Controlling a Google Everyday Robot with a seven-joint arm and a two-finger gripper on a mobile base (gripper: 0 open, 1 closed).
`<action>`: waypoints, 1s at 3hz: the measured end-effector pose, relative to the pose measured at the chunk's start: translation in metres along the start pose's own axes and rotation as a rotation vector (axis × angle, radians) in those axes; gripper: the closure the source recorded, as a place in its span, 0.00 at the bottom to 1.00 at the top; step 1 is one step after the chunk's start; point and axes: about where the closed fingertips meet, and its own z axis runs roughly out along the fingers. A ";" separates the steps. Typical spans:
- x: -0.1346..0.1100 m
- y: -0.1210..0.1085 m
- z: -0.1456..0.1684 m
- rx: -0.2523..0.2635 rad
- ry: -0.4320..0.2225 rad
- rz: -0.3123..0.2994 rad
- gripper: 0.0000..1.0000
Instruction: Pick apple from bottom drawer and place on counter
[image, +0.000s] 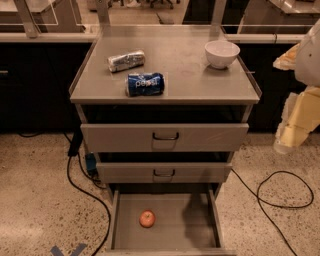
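The apple (147, 218) is small, round and orange-red. It lies on the flat grey floor of the bottom drawer (200, 227), which is pulled open, left of the drawer's middle. The counter (185, 67) is the grey-beige top of the cabinet above. My gripper (291, 129) hangs at the right edge of the view, beside the cabinet above the height of the counter. It is well above and to the right of the apple and holds nothing that I can see.
On the counter lie a blue Pepsi can (145, 84) on its side, a crinkled silver packet (126, 60) and a white bowl (222, 53). Two upper drawers (165, 137) with dark handles are shut. Black cables (280, 192) run over the speckled floor on both sides.
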 end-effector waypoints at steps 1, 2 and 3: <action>0.000 0.000 0.000 0.000 0.000 0.000 0.00; 0.003 0.005 0.016 -0.005 -0.016 0.002 0.00; 0.010 0.019 0.052 -0.033 -0.047 0.019 0.00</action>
